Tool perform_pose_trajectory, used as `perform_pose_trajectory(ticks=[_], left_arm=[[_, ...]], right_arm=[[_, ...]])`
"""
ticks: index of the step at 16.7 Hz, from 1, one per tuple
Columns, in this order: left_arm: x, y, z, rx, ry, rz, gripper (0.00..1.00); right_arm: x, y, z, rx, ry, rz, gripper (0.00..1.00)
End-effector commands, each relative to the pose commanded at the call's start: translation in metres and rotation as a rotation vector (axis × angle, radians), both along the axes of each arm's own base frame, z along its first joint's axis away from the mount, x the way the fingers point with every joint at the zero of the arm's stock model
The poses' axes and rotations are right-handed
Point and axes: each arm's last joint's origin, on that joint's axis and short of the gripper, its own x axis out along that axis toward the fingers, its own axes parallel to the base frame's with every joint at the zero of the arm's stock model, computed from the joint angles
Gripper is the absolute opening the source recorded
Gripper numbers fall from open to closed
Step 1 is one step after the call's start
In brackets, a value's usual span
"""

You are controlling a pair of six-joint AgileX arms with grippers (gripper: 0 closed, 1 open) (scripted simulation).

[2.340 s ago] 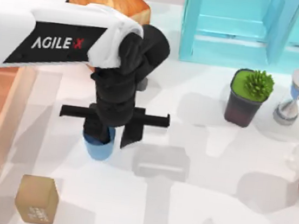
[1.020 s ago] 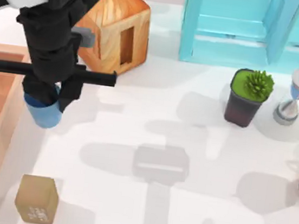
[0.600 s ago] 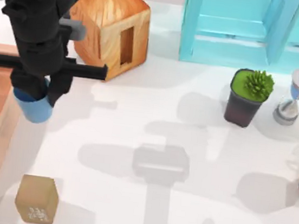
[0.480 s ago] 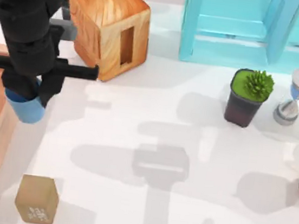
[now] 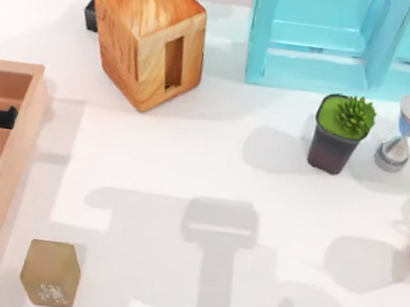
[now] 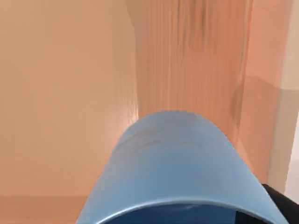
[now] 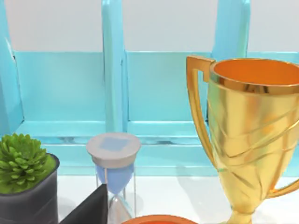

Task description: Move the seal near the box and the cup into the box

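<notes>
White table (image 5: 188, 166), one box (image 5: 19, 146), one cup (image 6: 173, 163), one seal (image 5: 50, 273)

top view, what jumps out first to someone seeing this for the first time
The big orange wood-grain block with its dark slot, near the table's far edge left of centre, and the turquoise shelf unit at the far right catch the eye first. In the left wrist view the blue cup looms large over the wooden box at the table's left edge. The small tan seal sits alone near the front, just right of the box.
</notes>
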Motion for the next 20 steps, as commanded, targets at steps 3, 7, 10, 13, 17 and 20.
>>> perform_pose_trajectory(ticks=[3, 7, 10, 13, 17, 20], left_arm=[[-0.035, 0.038, -0.006, 0.004, 0.013, -0.002, 0.00], [-0.061, 0.058, -0.009, 0.014, -0.003, 0.000, 0.00], [-0.061, 0.058, -0.009, 0.014, -0.004, 0.000, 0.00], [-0.057, 0.057, -0.006, 0.029, -0.023, -0.011, 0.00], [-0.035, 0.061, 0.002, 0.121, -0.178, -0.015, 0.00], [-0.028, 0.071, -0.012, 0.158, -0.223, 0.007, 0.00]], right_arm=[[0.000, 0.000, 0.000, 0.000, 0.000, 0.000, 1.00], [0.000, 0.000, 0.000, 0.000, 0.000, 0.000, 1.00], [0.000, 0.000, 0.000, 0.000, 0.000, 0.000, 1.00], [0.000, 0.000, 0.000, 0.000, 0.000, 0.000, 1.00], [0.000, 0.000, 0.000, 0.000, 0.000, 0.000, 1.00], [0.000, 0.000, 0.000, 0.000, 0.000, 0.000, 1.00]])
